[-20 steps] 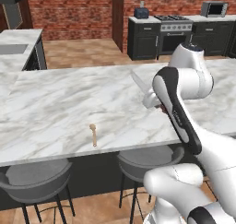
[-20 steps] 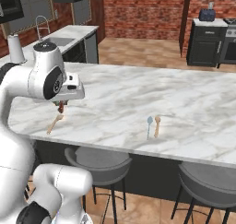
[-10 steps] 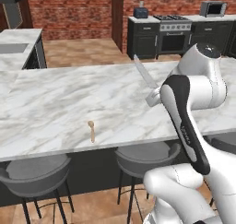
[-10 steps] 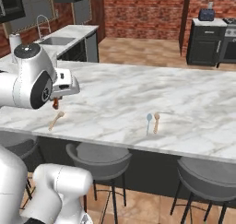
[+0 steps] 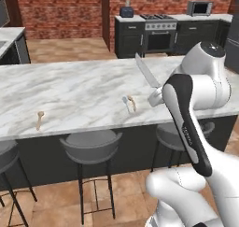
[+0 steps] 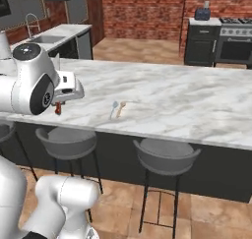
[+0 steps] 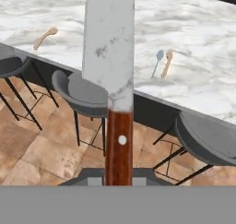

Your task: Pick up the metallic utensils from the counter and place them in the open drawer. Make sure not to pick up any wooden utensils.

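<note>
silver knife point(image 7: 109, 48) blade tip cut off, handle base hidden.

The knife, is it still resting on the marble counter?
Apart. In the left base view the knife is lifted above the counter, blade pointing up; the hand view shows its handle rising from the gripper.

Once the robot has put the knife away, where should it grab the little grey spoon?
By its thin handle, straight down from above, because the grey spoon lies flat on the counter. The jaws should close across the handle, carefully, since the wooden spoon lies close beside it.
</note>
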